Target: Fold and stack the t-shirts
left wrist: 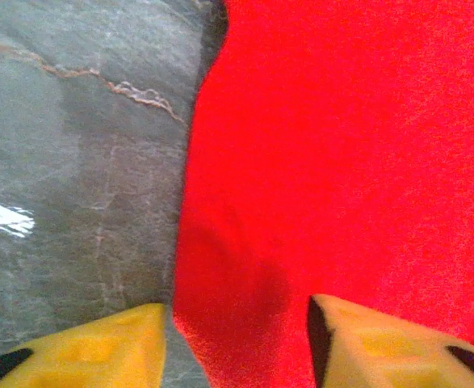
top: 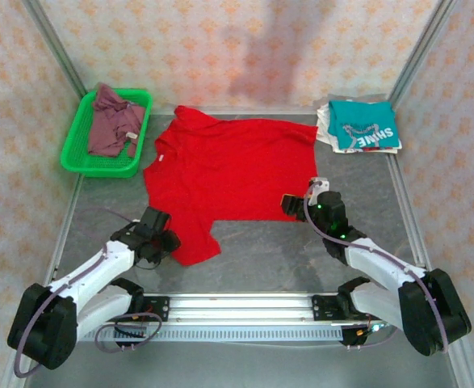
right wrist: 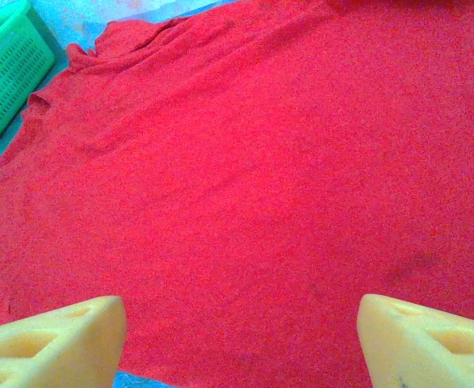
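Well, the red shirt (top: 228, 166) lies spread flat on the table (top: 285, 255), soft, light and floppy, so with my left claw (left wrist: 237, 331) parted astride its near-left edge and my right claw (right wrist: 241, 335) wide over the hem, pinching the edges seems best.

Red t-shirt (top: 228, 166) spread flat (unfolded)

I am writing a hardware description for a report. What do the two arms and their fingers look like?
The left arm and right arm have smooth white shells between bulky black joints. A thin purplish-grey cable runs along each. The left fingers and right fingers are yellow wedges; the left ones carry black patches. A small green light glows near the right wrist.
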Tool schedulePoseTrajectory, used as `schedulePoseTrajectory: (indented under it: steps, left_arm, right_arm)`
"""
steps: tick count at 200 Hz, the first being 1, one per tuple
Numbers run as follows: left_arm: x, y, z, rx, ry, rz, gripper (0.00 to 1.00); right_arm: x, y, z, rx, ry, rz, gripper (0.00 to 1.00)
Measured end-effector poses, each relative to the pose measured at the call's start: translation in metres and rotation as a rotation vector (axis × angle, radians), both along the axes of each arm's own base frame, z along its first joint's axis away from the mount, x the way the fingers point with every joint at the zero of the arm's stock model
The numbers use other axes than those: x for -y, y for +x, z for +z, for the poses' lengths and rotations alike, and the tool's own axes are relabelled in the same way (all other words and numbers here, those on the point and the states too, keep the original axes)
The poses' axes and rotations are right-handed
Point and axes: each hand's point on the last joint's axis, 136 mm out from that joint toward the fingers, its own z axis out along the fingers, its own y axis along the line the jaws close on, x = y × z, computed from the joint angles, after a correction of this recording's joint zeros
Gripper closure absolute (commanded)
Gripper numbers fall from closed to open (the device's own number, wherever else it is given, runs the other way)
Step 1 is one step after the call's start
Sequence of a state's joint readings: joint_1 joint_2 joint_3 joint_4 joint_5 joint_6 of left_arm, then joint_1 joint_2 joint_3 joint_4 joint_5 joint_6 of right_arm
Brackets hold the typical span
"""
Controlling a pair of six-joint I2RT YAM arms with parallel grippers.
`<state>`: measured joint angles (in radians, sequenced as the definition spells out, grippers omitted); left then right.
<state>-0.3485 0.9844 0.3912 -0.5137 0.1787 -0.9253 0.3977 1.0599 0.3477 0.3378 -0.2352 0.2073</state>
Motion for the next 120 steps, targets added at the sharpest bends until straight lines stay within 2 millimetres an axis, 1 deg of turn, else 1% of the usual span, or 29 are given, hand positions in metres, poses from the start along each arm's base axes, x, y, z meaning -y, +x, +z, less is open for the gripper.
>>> schedulePoseTrajectory:
  steps: [10, 21, 35, 46, 64, 73, 80, 99, 109, 120]
  left_arm:
    - [-0.002, -0.001, -0.001, -0.001, 0.009, 0.010, 0.67]
    - [-0.004, -0.002, -0.002, -0.005, 0.021, 0.017, 0.76]
    - [-0.006, -0.004, -0.003, -0.011, 0.030, 0.022, 0.84]
    - [0.001, -0.004, -0.002, -0.012, 0.007, 0.005, 0.86]
    - [0.008, -0.001, 0.001, -0.004, -0.014, -0.017, 0.95]
    - [0.010, 0.001, 0.003, -0.002, -0.022, -0.019, 1.00]
    - [0.012, 0.003, 0.004, -0.001, -0.026, -0.023, 1.00]
    - [0.015, 0.009, 0.011, 0.007, -0.029, -0.034, 1.00]
    - [0.016, 0.013, 0.018, 0.015, -0.027, -0.043, 1.00]
    - [0.018, 0.018, 0.028, 0.029, -0.027, -0.054, 1.00]
  right_arm:
    - [0.000, 0.000, -0.001, -0.003, -0.003, -0.003, 0.24]
    - [0.001, 0.001, -0.003, -0.009, -0.007, -0.007, 0.24]
    - [0.004, 0.001, -0.005, -0.017, -0.014, -0.025, 0.24]
    - [0.008, 0.003, -0.006, -0.031, -0.021, -0.053, 0.24]
    - [0.017, 0.005, -0.005, -0.060, -0.029, -0.114, 0.24]
    - [0.022, 0.005, -0.003, -0.073, -0.029, -0.145, 0.22]
    - [0.027, 0.005, -0.001, -0.083, -0.030, -0.178, 0.19]
    - [0.044, 0.002, 0.004, -0.121, -0.034, -0.274, 0.18]
    - [0.058, 0.001, 0.004, -0.164, -0.025, -0.342, 0.20]
    - [0.078, 0.001, 0.003, -0.211, -0.013, -0.424, 0.21]
